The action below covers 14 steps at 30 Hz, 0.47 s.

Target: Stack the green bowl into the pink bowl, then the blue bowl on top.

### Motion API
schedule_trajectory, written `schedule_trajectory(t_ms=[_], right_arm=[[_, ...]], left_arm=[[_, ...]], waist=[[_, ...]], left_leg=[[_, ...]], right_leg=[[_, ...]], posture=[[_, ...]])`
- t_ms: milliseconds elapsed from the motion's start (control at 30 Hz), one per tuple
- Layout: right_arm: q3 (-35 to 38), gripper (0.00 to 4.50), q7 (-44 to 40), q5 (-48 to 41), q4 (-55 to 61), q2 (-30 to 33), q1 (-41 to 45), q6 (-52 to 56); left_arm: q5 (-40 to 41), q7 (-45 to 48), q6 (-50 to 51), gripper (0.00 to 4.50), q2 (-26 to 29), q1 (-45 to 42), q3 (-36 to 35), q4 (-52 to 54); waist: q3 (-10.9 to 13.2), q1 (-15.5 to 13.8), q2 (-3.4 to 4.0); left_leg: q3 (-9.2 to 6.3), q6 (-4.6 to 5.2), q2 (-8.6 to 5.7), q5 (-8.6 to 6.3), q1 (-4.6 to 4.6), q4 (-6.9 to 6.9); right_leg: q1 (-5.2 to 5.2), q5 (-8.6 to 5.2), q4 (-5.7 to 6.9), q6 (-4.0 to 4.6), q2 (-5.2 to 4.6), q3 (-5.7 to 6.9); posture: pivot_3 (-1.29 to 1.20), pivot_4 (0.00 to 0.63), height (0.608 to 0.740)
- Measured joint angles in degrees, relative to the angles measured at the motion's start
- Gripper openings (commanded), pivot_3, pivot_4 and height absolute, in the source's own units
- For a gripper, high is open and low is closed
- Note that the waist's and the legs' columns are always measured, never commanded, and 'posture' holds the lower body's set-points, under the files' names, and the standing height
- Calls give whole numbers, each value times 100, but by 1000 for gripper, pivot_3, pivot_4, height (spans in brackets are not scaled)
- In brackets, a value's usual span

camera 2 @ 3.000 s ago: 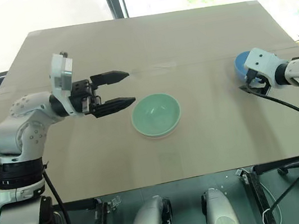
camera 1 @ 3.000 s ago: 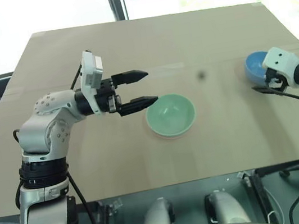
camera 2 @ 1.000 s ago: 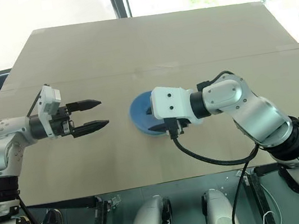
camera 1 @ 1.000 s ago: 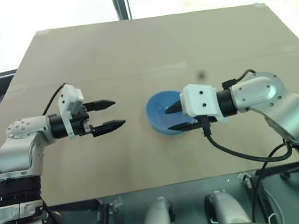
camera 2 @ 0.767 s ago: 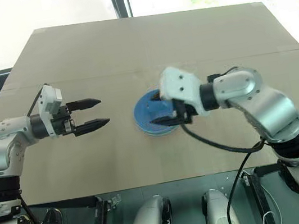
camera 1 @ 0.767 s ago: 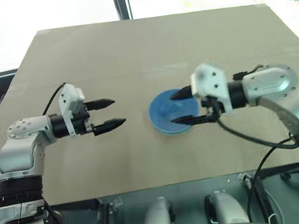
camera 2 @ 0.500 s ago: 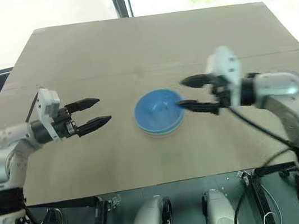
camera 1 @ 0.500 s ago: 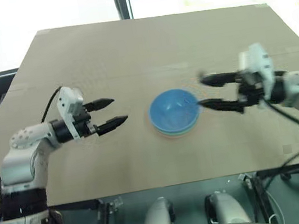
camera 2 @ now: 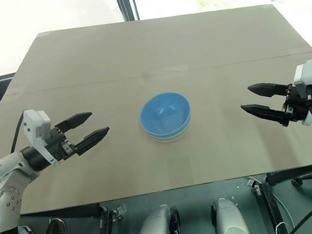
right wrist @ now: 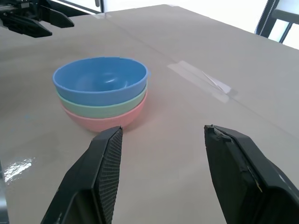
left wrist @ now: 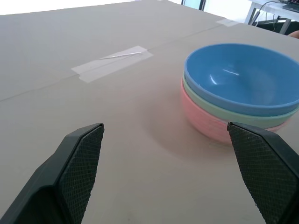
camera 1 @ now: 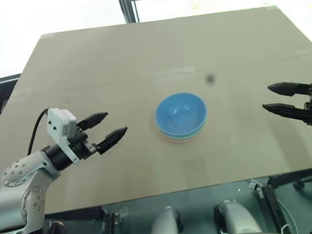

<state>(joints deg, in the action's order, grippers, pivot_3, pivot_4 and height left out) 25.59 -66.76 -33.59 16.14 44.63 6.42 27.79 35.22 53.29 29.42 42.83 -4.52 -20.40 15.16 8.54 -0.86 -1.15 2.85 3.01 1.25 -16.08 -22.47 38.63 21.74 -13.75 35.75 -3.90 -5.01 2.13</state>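
Observation:
Three bowls stand nested in the middle of the table. The blue bowl (camera 1: 181, 113) is on top, the green bowl (right wrist: 105, 106) sits under it, and the pink bowl (right wrist: 108, 120) is at the bottom. My left gripper (camera 1: 116, 122) hovers well to the left of the stack, open and empty, pointing at it. Far to the right, my right gripper (camera 1: 267, 98) is also open and empty, pointing back toward the stack. Neither gripper touches a bowl.
The brown table (camera 1: 134, 55) has a taped seam (left wrist: 112, 63) running across it behind the bowls. Its near edge lies well short of both grippers. A window frame (camera 1: 123, 0) rises behind the far edge.
The right gripper let go of the blue bowl on the stack and swung far to the right, empty. The left gripper drew back a little toward the near left. The stack stayed put.

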Motion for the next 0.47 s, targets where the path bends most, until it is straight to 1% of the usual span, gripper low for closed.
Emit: schedule_trajectory(t_ms=[467], right_arm=[[-14,2895,63,12,-48,84,-376,-372]], left_arm=[[-32,-51,-192,4500,8,17,29,2]], waist=[[0,5,1]], left_leg=[[-1,0,1,0,-4,0]], right_leg=[[1,0,-7,0,0,2]], posture=[[0,150,740]])
